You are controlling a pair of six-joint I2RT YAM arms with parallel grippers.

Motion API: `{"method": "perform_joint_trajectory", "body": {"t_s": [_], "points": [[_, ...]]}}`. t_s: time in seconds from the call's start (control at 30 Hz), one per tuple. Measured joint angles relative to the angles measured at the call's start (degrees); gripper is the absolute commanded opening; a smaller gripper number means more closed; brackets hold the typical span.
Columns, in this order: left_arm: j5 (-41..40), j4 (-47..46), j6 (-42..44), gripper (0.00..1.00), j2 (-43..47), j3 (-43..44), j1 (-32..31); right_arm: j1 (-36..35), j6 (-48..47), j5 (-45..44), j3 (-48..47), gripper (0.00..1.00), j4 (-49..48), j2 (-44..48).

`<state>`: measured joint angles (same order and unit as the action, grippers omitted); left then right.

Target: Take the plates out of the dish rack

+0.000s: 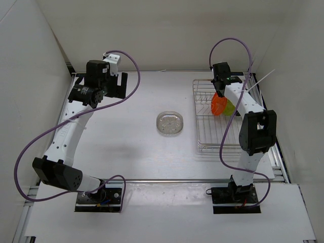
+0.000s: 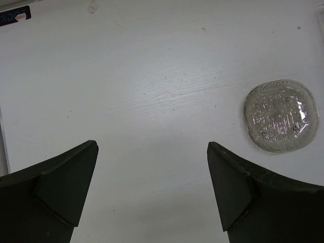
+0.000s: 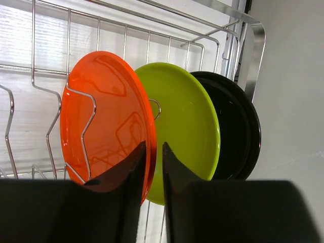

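Tabletop [image 1: 126, 142] in white, seen from above, with two robot arms. At far left the left gripper [image 1: 117, 87] hangs above bare table, its fingers spread wide and holding nothing; the left wrist view confirms the broad gap between the two dark fingers [image 2: 61, 177]. Near the table's centre the clear plate [image 1: 170, 123] lies flat, well apart from the rack; the left wrist view alone shows its moulded pattern. At right sits the dish rack [image 1: 207, 132], and the right gripper [image 1: 218, 92] reaches down into its far end. From overhead only the orange plate [image 1: 218, 105] and a sliver of the lime green plate [image 1: 231, 108] show there. The right wrist view adds the black plate [image 3: 238, 126], all three upright on edge between the wires, orange then green then black. Its fingers [image 3: 129, 177] stand almost together, straddling the orange plate's rim; whether they pinch it cannot be told.
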<state>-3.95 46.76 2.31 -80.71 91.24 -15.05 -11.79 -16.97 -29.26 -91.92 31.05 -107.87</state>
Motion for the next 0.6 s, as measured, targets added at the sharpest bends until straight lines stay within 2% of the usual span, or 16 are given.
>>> {"method": "perform_joint_trajectory", "body": {"t_s": [0.2,0.6], "points": [[0.0,0.0,0.0,1.00,0.0,0.0,0.7,0.0,0.5,0.0,0.0,0.00,-0.2,0.0],[-0.1,0.0,0.0,1.00,0.0,0.0,1.6,-1.6,3.6,-4.5,-0.3,0.00,0.6,-0.1]]}}
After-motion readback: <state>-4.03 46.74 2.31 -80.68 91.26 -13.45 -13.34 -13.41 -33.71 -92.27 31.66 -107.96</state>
